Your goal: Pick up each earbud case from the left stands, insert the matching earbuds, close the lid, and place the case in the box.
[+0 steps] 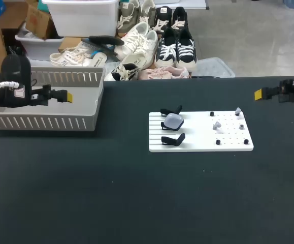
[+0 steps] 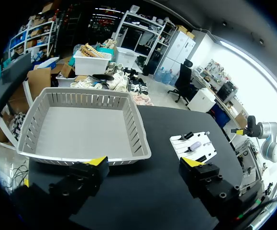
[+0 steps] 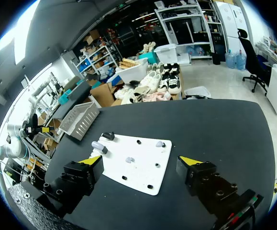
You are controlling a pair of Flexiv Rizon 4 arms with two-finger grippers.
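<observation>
A white board (image 1: 200,133) lies right of the table's middle. On its left side stand three black stands; the middle one holds a pale lavender earbud case (image 1: 173,121), lid shut. Small white earbuds (image 1: 217,125) sit among black pegs on its right half. My left gripper (image 1: 65,95) hangs open above the grey basket (image 1: 45,123), far from the board. My right gripper (image 1: 261,93) is open at the table's far right, apart from the board. In the left wrist view the gripper (image 2: 144,163) is empty, with the case (image 2: 195,144) beyond it. The right gripper (image 3: 139,160) hovers empty before the board (image 3: 145,175).
The grey slatted basket (image 2: 81,129) stands empty at the table's back left; it also appears far off as a basket (image 3: 78,120) in the right wrist view. Black tabletop (image 1: 111,193) spreads across the front and between basket and board.
</observation>
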